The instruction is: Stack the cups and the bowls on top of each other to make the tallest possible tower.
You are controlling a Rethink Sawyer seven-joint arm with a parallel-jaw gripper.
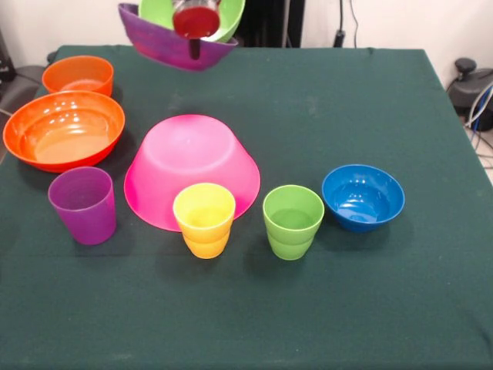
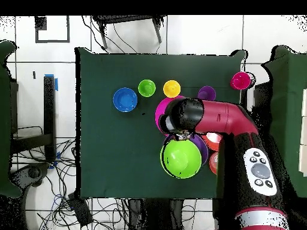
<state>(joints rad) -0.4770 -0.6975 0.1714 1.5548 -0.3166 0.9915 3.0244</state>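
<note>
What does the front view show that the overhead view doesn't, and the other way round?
Front only: a red part of the gripper in front of the raised lime bowl; the large orange bowl and small orange bowl unobstructed. Overhead only: the arm, and a magenta item at the table corner. Both: lime bowl nested in purple bowl, pink bowl, blue bowl, yellow cup, green cup, purple cup.
</note>
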